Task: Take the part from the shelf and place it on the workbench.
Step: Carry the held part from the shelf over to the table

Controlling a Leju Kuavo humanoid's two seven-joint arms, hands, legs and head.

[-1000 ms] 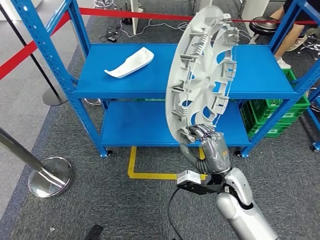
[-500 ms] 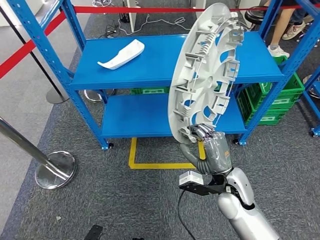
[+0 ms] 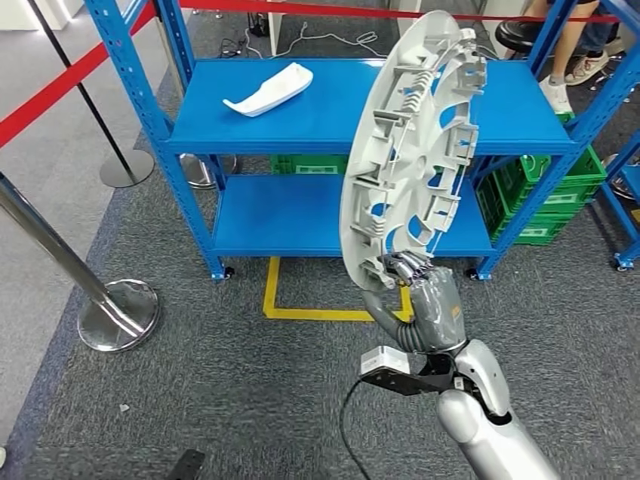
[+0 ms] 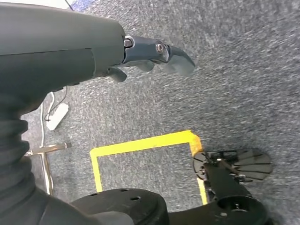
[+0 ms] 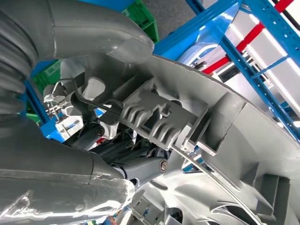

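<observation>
Hubcap (image 3: 411, 150) carrying step.
Right hand (image 3: 423, 300) is gripping its rim from below; next, finding the surface.

floor: grey carpet (image 3: 189, 400), yellow tape outline (image 3: 317, 310) | barrier: red belt (image 3: 53, 90) on chrome post (image 3: 117, 315) | storage: green crates (image 3: 555, 205) | back: cables (image 3: 249, 45)

A white curved piece (image 3: 269, 89) lies on the upper blue board, green crates (image 3: 555, 205) stand behind — a chrome post (image 3: 72, 270) and yellow floor tape (image 3: 317, 312) nearby.
</observation>
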